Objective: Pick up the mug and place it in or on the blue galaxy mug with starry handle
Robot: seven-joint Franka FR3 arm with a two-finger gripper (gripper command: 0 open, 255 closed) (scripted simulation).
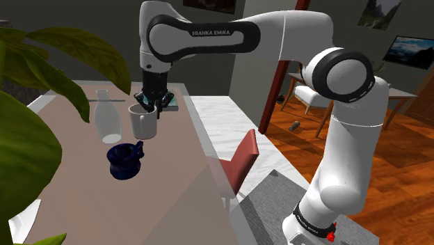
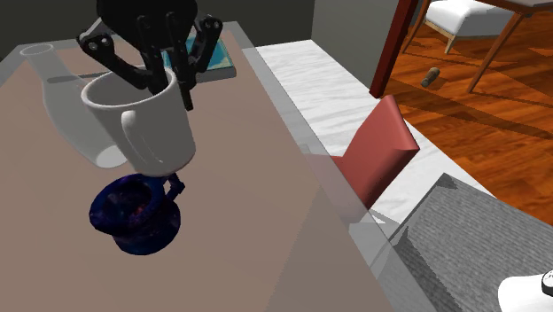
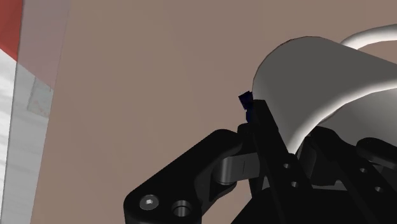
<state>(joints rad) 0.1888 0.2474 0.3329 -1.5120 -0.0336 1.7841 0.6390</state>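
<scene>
Upper left in the second exterior view, the gripper [image 2: 177, 84] pinched the white mug [image 2: 146, 124] by its rim, upright, just above the dark blue mug [image 2: 133, 214] in frame, apparently for lowering.

Home dining rm: table [image 1: 90, 202], chairs [image 1: 240, 156], pics [image 1: 416, 51]

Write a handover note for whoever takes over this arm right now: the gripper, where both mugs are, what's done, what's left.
Gripper: jaws shut on the rim of the white mug.
White mug: upright and apparently lifted clear of the brown table.
Blue galaxy mug: upright on the table, just below and beside the white mug. A pale bottle stands close by.
Done: the pick-up.
Left: centre the white mug over the blue one, lower it in or onto it, then open the jaws. Mind the bottle.
</scene>
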